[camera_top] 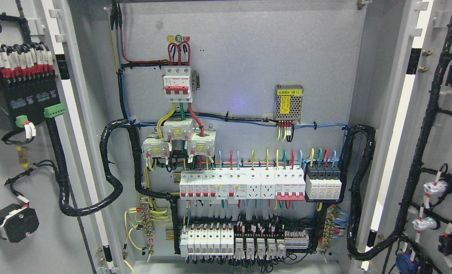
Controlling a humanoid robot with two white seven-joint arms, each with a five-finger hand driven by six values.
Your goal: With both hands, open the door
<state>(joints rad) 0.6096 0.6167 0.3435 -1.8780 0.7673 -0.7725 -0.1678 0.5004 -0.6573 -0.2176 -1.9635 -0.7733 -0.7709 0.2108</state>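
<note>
An electrical cabinet stands with both doors swung wide open. The left door (24,152) shows its inner face with a black terminal module and wiring. The right door (443,125) shows its inner face with black cable looms and indicator lamp backs. Between them lies the grey back panel (241,49) with a red-and-white main breaker (177,83), rows of breakers (260,184) and relays. Neither of my hands nor any arm shows in the head view.
Thick black wrapped cable bundles (111,167) loop from each door into the cabinet. A small metal power supply (288,102) sits at the upper right of the panel. Terminal rows (245,243) run along the bottom.
</note>
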